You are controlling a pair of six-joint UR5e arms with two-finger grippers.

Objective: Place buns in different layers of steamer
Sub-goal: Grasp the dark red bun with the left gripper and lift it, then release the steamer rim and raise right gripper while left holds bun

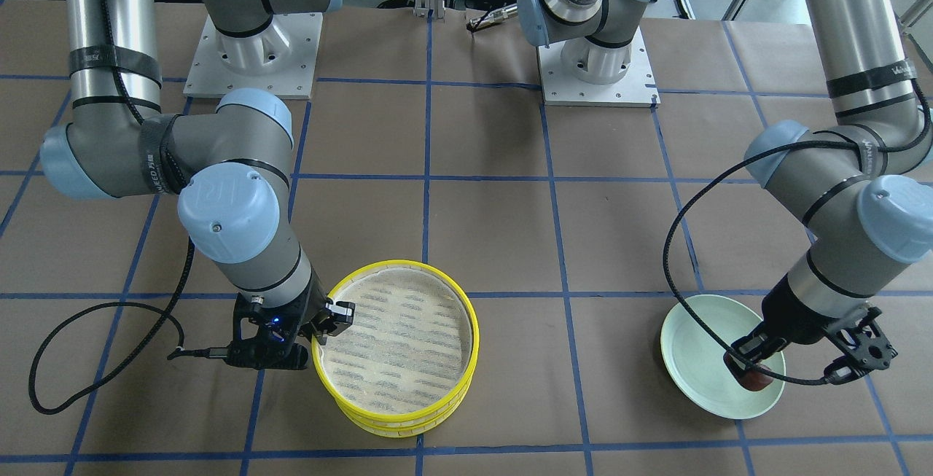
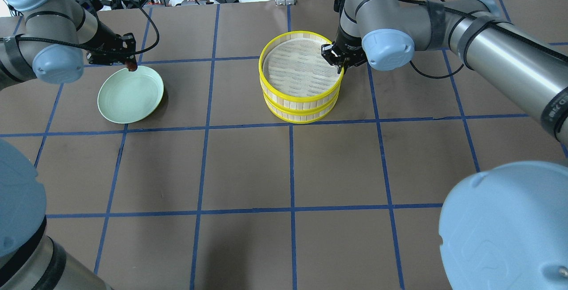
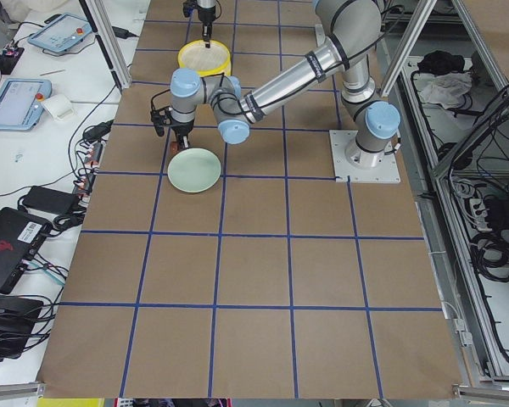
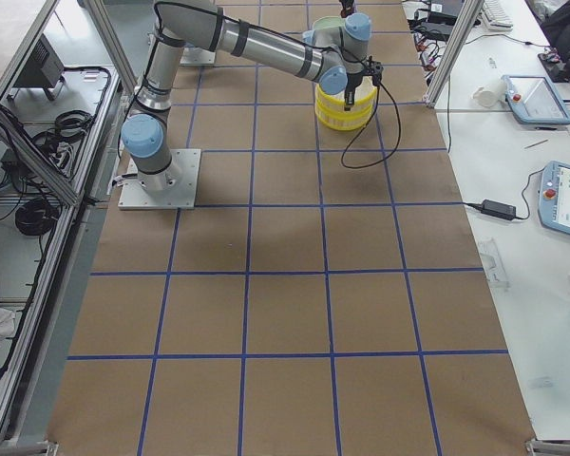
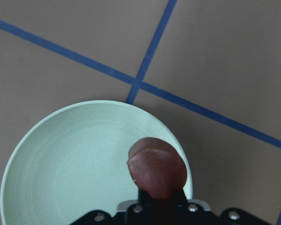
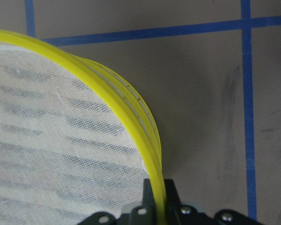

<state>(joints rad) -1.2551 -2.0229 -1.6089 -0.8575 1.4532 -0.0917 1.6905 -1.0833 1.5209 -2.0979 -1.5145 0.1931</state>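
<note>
Your left arm (image 1: 824, 206) reaches out, wrist bent steeply down, and the left gripper (image 1: 756, 368) is clamped on the dark bun (image 5: 157, 168). Your right arm (image 1: 240, 243) folds at the elbow, wrist downward. The right gripper (image 1: 329, 324) pinches the upper tray (image 6: 131, 126) by its rim, one finger inside and one outside.

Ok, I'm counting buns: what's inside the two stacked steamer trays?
The top tray shows only bare mesh, no bun; the right gripper pinches its rim. The lower tray is covered by it; its contents are hidden. The left gripper holds the reddish-brown bun.
</note>
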